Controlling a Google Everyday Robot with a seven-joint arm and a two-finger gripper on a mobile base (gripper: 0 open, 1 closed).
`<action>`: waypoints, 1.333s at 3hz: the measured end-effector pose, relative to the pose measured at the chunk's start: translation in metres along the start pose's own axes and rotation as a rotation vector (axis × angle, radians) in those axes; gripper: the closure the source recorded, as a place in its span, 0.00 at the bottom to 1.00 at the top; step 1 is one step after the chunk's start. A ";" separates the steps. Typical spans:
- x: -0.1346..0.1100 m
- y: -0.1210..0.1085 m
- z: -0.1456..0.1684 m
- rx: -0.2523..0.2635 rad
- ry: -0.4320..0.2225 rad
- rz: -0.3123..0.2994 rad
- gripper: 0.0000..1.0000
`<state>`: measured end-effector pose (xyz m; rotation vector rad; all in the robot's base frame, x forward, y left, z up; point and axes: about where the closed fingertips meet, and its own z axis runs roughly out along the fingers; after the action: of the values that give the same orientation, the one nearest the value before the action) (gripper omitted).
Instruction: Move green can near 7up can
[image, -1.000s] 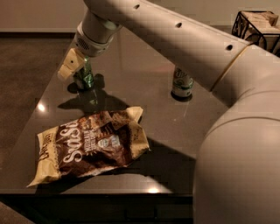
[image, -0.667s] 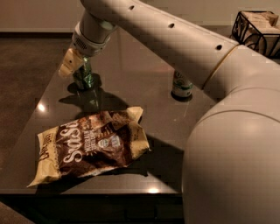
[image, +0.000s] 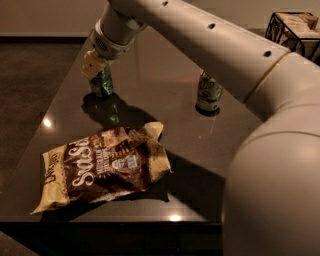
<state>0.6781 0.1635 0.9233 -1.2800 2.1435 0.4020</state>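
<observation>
The green can (image: 103, 83) stands upright at the far left of the dark glossy table (image: 150, 70). My gripper (image: 96, 65) comes down from the arm above and is closing on the can's upper part, with a yellowish finger (image: 90, 63) showing on its left side. The can's top is hidden by the gripper. The 7up can (image: 208, 93), pale with green lettering, stands upright to the right, well apart from the green can and partly hidden behind my arm.
A brown and cream chip bag (image: 102, 169) lies flat at the front left of the table. My arm (image: 260, 150) fills the right side of the view. A black wire basket (image: 295, 27) stands at the far right. Dark floor lies to the left.
The gripper and the green can have shifted slightly to the right together. The 7up can and the chip bag have not moved.
</observation>
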 end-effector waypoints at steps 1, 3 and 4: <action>0.007 -0.011 -0.030 0.027 -0.016 -0.008 0.92; 0.046 -0.073 -0.088 0.103 0.019 0.007 1.00; 0.073 -0.100 -0.098 0.108 0.045 0.026 1.00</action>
<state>0.7063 0.0123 0.9572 -1.2124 2.1905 0.2667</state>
